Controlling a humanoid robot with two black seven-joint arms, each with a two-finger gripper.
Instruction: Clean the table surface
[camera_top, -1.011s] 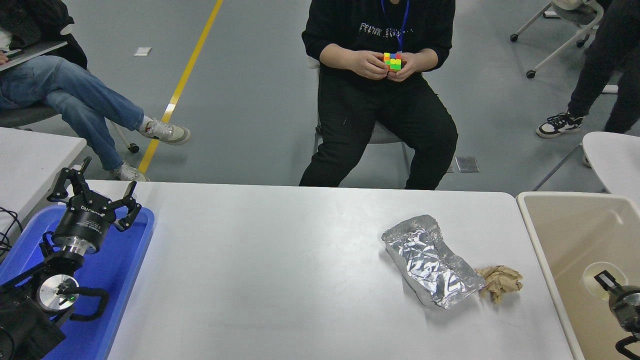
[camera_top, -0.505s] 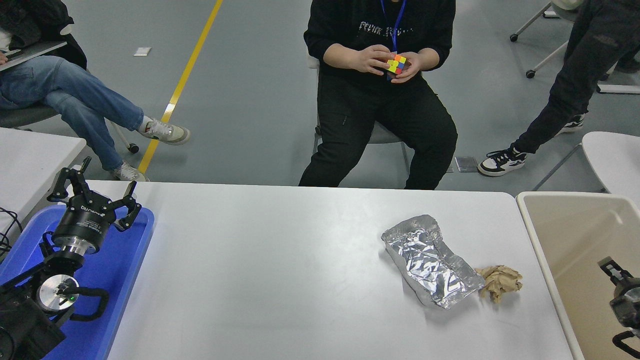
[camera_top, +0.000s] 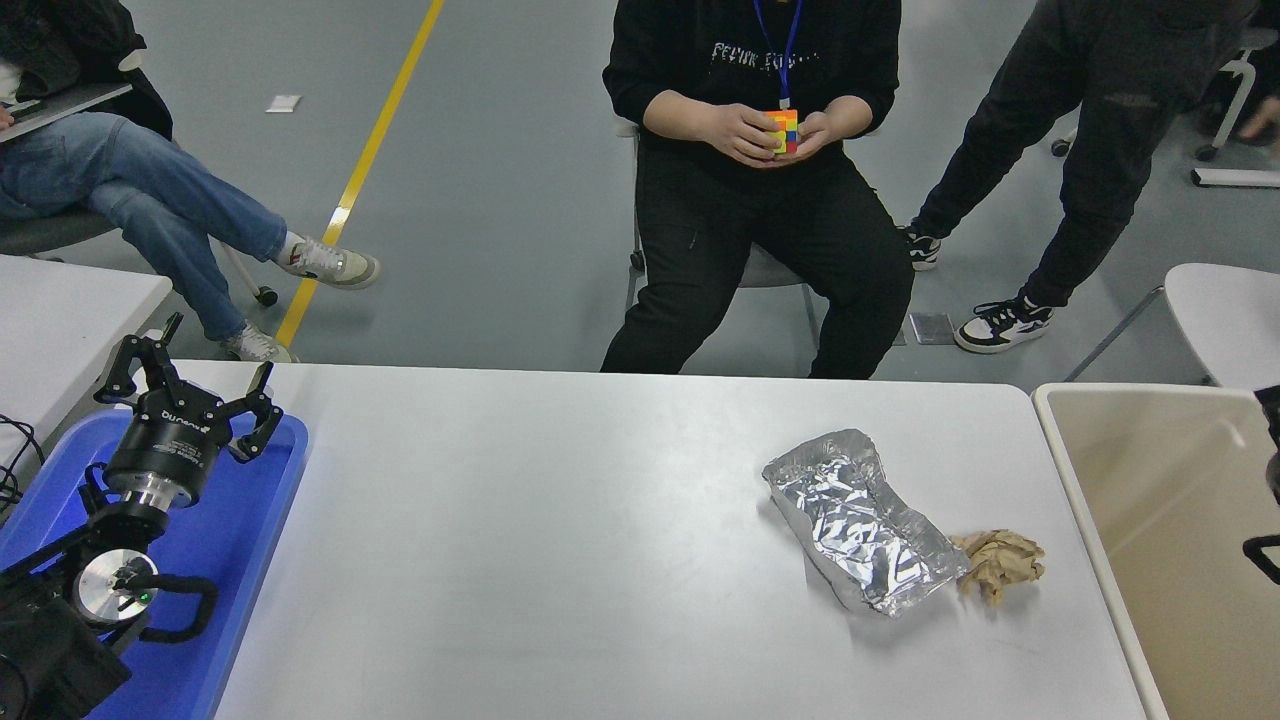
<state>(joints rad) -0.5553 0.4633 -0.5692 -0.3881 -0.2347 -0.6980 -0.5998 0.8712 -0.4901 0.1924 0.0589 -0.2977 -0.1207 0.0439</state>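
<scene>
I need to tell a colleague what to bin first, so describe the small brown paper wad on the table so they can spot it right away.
Start at the white table and look toward its right end, near the beige bin. There lies a crumpled silver foil bag; the brown paper wad sits against its near right corner. It is tan, matte and much smaller than the shiny foil.

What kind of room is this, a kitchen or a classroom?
Probably a robot lab or workshop: a black robot arm's tool over a blue tray, a grey floor with a yellow line, and people sitting on wheeled chairs watching.
</scene>
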